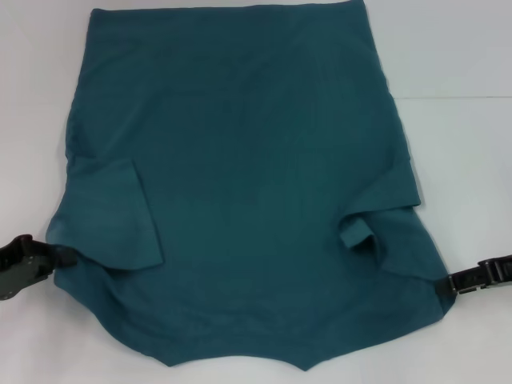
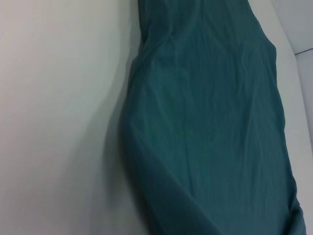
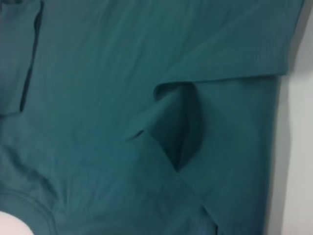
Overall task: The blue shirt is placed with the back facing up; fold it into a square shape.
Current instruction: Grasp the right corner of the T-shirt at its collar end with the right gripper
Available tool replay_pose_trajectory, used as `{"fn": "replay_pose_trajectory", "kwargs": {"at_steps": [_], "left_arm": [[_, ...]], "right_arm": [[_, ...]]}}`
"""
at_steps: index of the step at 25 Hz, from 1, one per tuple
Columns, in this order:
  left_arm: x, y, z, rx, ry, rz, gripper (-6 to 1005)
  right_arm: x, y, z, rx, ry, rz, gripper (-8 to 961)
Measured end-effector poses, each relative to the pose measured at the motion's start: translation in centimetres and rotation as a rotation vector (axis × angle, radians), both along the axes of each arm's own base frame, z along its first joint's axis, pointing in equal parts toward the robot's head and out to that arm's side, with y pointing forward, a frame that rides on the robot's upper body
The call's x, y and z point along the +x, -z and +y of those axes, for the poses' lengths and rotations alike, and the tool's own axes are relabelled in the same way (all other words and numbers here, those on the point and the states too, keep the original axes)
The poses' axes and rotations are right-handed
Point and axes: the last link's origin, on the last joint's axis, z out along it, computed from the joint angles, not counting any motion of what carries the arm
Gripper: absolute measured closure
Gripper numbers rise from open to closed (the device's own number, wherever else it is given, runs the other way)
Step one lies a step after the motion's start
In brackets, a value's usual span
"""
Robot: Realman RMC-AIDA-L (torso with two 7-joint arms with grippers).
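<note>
The blue shirt [image 1: 248, 184] lies spread on the white table, hem at the far end and collar end nearest me. Both short sleeves are folded inward onto the body: the left sleeve [image 1: 120, 216] lies flat, the right sleeve [image 1: 384, 208] is rumpled with a small curled fold. My left gripper [image 1: 66, 257] is shut on the cloth at the shirt's left shoulder edge, which is drawn to a point there. My right gripper [image 1: 445, 286] is still open at the right shoulder edge. The left wrist view shows the shirt [image 2: 210, 122] lengthwise; the right wrist view shows the folded sleeve [image 3: 230, 54].
Bare white table [image 1: 464, 48] borders the shirt on both sides, with a faint seam line [image 1: 456, 98] at the right. The shirt's near edge reaches almost to the bottom of the head view. More bare table [image 2: 58, 122] runs alongside the shirt in the left wrist view.
</note>
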Motion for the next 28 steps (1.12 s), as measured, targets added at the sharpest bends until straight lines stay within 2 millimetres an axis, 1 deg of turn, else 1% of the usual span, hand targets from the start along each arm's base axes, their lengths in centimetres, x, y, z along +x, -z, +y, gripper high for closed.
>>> {"fn": "replay_pose_trajectory", "kwargs": {"at_steps": [15, 25, 28], "left_arm": [[0.0, 0.1, -0.1, 0.002, -0.002, -0.003, 987], [0.0, 0.1, 0.0, 0.003, -0.001, -0.001, 986], [0.1, 0.2, 0.0, 0.002, 0.001, -0.003, 986]], "right_arm": [[-2.0, 2.8, 0.6, -0.048, -0.016, -0.013, 312], [-3.6, 3.5, 1.1, -0.043, -0.044, 0.050, 312], [-3.7, 3.6, 1.2, -0.043, -0.044, 0.047, 311]]}}
